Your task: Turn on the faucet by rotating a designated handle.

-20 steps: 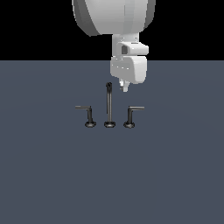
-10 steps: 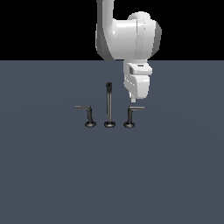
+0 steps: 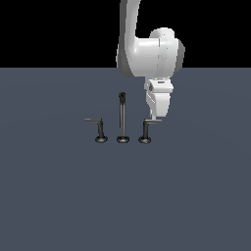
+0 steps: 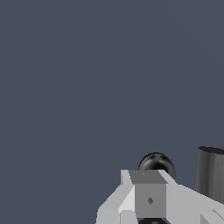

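Observation:
The faucet stands mid-floor in the exterior view: a tall thin spout [image 3: 122, 117] between two short L-shaped handles. The handle [image 3: 145, 130] on the exterior view's right has its lever reaching rightward. The mirrored handle [image 3: 100, 129] points leftward. My gripper [image 3: 156, 116] hangs tip-down at about the middle of the rightward lever, touching or just behind it. Its fingers [image 4: 148, 197] look pressed together with nothing between them. In the wrist view a dark round knob [image 4: 156, 162] shows just past the fingers, and a dark cylinder [image 4: 212, 175] stands beside them.
The white arm [image 3: 147, 54] comes down from above, behind the faucet. Flat blue-grey floor [image 3: 125, 196] surrounds the three bases, with a black background beyond its far edge.
The arm has swung toward the exterior view's right and lowered. The gripper went from beside the spout's top down to about the middle of the rightward lever. The faucet parts have not moved.

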